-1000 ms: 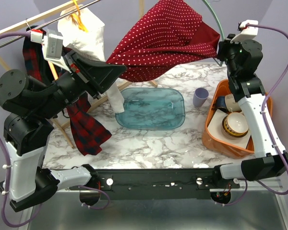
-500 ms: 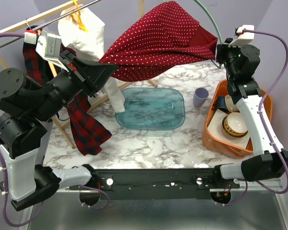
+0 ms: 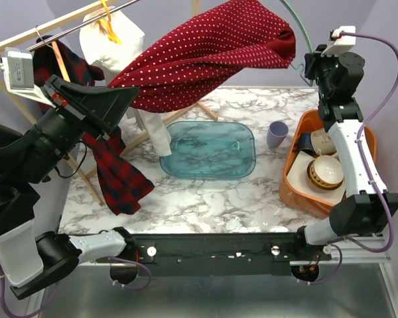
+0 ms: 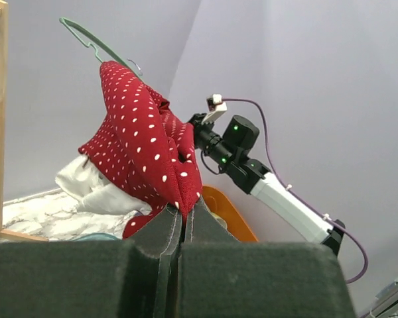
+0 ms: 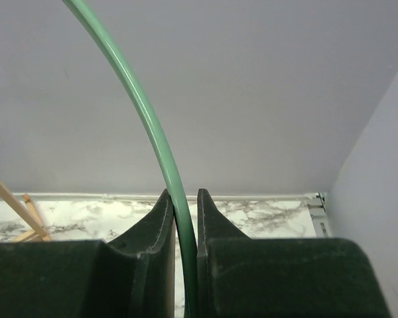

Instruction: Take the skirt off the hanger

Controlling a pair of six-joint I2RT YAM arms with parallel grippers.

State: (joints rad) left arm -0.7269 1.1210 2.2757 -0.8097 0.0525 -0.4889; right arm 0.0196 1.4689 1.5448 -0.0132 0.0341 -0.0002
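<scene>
My left gripper (image 4: 184, 217) pressed tight on the skirt (image 4: 142, 152) just above its tips, my right gripper (image 5: 182, 202) pinching the green hanger (image 5: 146, 119).

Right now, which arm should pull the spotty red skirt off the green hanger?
Probably left: the left claw is shut on the skirt, while the right claw pinches the hanger, steadying it.

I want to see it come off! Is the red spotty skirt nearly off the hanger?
Yes, nearly. Done: the left tool pinches the skirt and the right tool clamps the green hanger. In hand: the skirt is stretched between them. Left: its far end still hangs on the hanger.
</scene>
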